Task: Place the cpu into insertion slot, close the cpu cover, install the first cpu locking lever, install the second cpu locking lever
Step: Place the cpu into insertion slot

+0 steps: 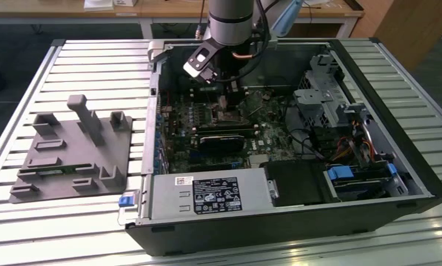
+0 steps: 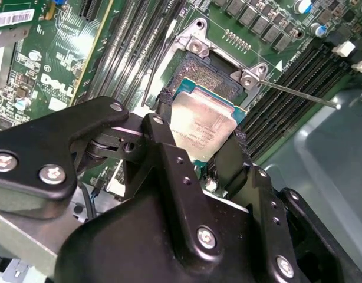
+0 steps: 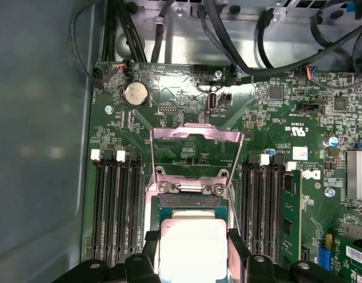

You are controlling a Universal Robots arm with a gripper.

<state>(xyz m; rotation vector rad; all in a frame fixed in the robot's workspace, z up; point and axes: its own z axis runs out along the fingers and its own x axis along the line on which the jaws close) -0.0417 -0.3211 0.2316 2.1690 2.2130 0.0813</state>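
One gripper (image 2: 201, 118), black, two-fingered, was clamped on the cpu (image 2: 198, 134), its fingers (image 3: 237, 244) pressing opposite edges of the chip with the silvery top facing up in both wrist views. One cpu (image 3: 191, 247) sat directly over the insertion slot (image 2: 196, 79), whose dark pin field showed past the chip's far edge; whether the chip touched the socket could not be told. One cpu cover (image 3: 196, 131) was swung open and back from the socket, its window showing the green board behind. One thin locking lever (image 2: 299, 95) was unlatched and jutted away from a socket corner. Several black memory slots (image 3: 113, 200) flanked the socket on both sides, with one coin battery (image 3: 135, 93) and a bundle of black cables (image 3: 228, 35) beyond. In the exterior view the arm (image 1: 232, 22) reached down into an open computer case (image 1: 280, 233), with a grey fixture (image 1: 72, 149) on the exterior view's left, both on a slatted table (image 1: 95, 61).
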